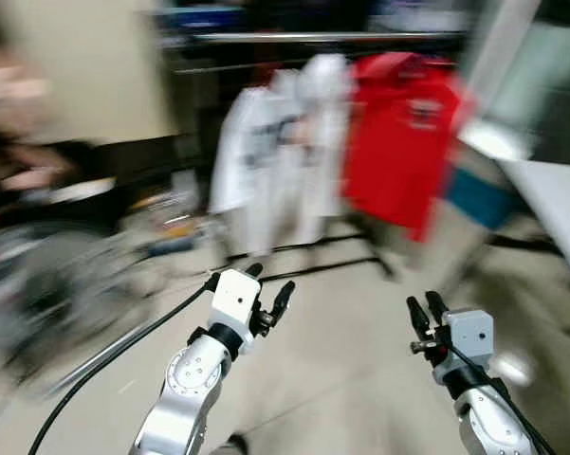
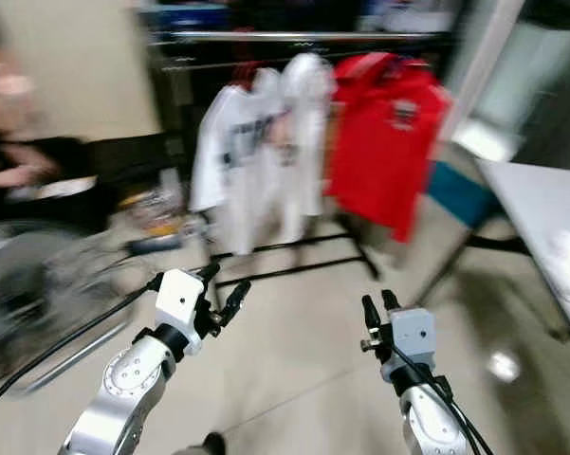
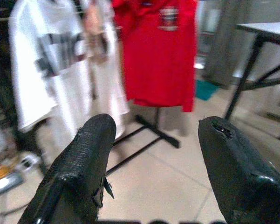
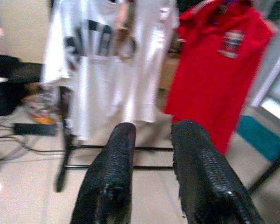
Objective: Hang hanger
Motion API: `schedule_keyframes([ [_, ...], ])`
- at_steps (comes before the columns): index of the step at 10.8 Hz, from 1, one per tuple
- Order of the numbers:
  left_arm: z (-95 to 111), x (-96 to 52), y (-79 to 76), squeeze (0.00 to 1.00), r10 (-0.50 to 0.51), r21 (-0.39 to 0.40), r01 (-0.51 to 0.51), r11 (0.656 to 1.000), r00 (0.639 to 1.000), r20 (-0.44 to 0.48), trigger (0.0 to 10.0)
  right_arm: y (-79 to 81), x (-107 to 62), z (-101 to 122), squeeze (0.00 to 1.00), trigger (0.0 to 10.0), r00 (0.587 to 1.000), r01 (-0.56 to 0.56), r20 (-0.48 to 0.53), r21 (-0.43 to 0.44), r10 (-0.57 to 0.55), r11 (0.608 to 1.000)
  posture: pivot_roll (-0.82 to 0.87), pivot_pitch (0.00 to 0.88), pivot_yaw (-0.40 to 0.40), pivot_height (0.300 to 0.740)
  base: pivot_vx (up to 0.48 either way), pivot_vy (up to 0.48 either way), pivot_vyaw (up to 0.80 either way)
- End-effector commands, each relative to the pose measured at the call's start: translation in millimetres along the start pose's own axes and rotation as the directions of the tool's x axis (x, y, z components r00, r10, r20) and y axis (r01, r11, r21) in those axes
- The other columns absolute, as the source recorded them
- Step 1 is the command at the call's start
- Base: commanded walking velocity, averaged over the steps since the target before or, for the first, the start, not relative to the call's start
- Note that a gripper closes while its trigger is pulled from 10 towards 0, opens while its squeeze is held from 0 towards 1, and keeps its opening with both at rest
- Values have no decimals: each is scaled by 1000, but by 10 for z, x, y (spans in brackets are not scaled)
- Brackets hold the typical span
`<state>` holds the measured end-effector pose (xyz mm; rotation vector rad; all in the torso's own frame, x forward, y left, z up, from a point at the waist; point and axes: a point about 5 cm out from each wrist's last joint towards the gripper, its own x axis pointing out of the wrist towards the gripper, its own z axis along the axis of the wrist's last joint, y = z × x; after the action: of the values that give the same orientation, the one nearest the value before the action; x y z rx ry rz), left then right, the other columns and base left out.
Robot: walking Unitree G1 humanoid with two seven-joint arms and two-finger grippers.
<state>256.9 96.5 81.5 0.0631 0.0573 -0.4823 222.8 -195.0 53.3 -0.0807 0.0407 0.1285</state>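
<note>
Claws [image 1: 270, 294] [image 1: 423, 311] apart, open floor [image 1: 351, 332], rack [image 1: 313, 38] ahead

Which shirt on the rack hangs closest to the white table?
The red shirt, at the rack's right end; the white shirts hang further left, away from the table.

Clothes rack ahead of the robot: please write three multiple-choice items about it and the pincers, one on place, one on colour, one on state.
1. Where does the red shirt hang on the clothes rack?
A. robot's right of the white shirts
B. robot's left of them
C. between them

2. What colour is the floor?
A. dark blue
B. pale beige
C. green

3. What does the left pincer hold?
A. a hanger
B. a shirt
C. nothing, fingers apart

Answers: 1 A, red hangs right of the white shirts; 2 B, pale tiles; 3 C, an open gap shows between its fingers.
</note>
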Motion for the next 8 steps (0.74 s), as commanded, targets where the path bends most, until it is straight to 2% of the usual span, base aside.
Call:
schedule_keyframes([
  [1, -10, -8, 8, 0, 12, 7, -11, 1000, 1000, -9, 10000, -19, -6, 13, 1000, 10000, 1000, 13, 2, 14, -13, 1000, 45, 57, -24, 740, 0, 0, 0],
  [2, -13, -11, 6, 0, 13, 6, -13, 1000, 1000, -11, 10000, -30, -8, -15, 1000, 10000, 999, 33, -21, -11, -34, 999, 45, 60, -24, 740, 0, 0, 0],
  [3, -14, -14, 7, 0, 15, 4, -15, 1000, 1000, -12, 10000, -34, -11, -21, 455, 10000, 999, 38, -23, -10, -38, 999, 45, 62, -23, 740, 0, 0, 0],
  [4, -14, -14, 6, 0, 16, 4, -16, 1000, 1000, -12, 10000, -35, -12, -21, 0, 10000, 999, 37, -23, -10, -38, 999, 45, 62, -23, 740, 0, 0, 0],
  [8, -15, -16, 0, 0, 17, -1, -17, 1000, 1000, -13, 10000, -40, -12, -43, 0, 10000, 998, 53, -37, -11, -54, 999, 41, 65, -22, 740, 0, 0, 0],
])
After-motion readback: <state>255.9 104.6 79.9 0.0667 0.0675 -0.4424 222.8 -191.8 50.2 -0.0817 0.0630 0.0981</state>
